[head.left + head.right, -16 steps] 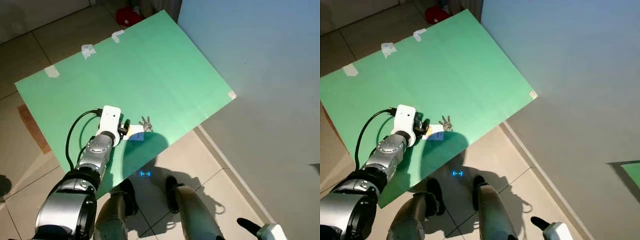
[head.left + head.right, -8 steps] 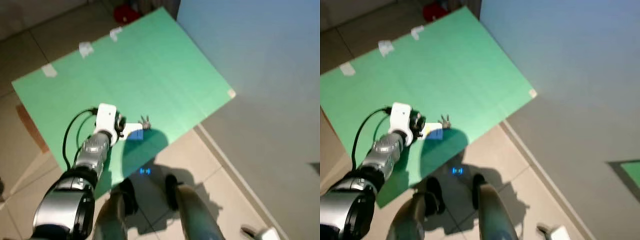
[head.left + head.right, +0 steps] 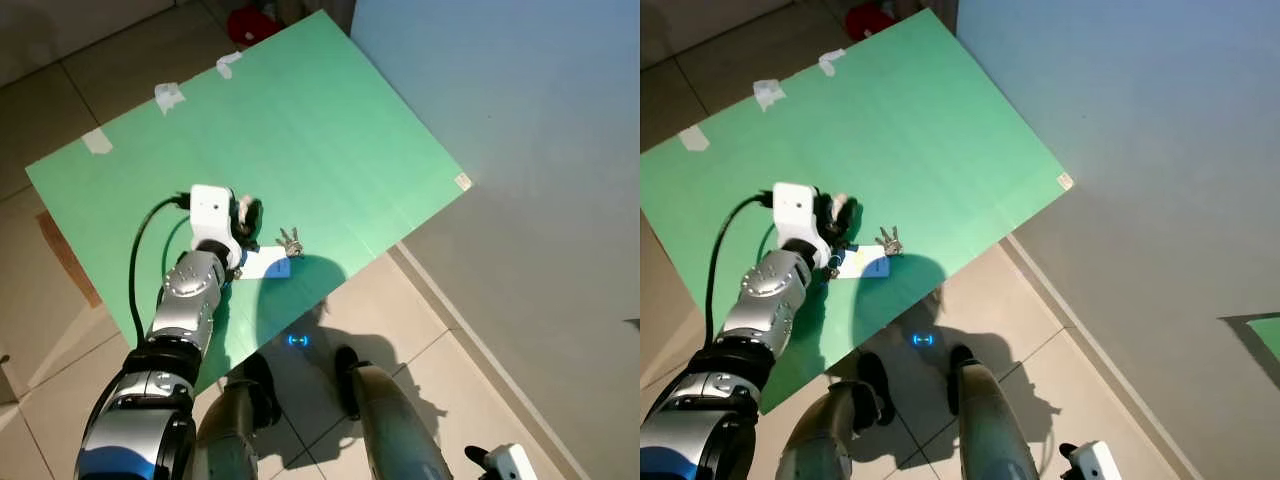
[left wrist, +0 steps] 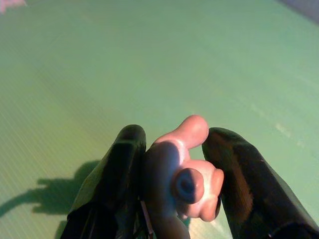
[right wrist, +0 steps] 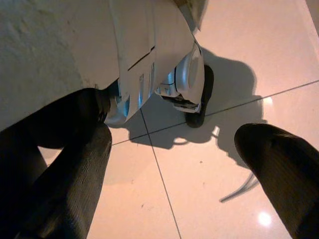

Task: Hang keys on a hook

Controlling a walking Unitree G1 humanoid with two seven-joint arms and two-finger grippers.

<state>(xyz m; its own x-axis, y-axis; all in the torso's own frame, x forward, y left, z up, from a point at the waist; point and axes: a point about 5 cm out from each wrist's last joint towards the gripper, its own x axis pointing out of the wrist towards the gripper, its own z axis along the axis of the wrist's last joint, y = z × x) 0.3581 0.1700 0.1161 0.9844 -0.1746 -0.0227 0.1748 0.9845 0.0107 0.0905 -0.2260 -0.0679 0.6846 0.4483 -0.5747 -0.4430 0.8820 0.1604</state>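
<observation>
Green board (image 3: 300, 130), left gripper (image 4: 172, 164) clamping pink hook (image 4: 182, 172)

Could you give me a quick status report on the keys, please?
Left gripper shut on pink hook above green board. Keys lying on board, ungripped. Right gripper open, idle over floor.

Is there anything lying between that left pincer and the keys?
Nothing lies between the left pincer and the keys on the green board; a white tag lies beside them. But the pincer is shut on a pink piece, so it is occupied.
</observation>
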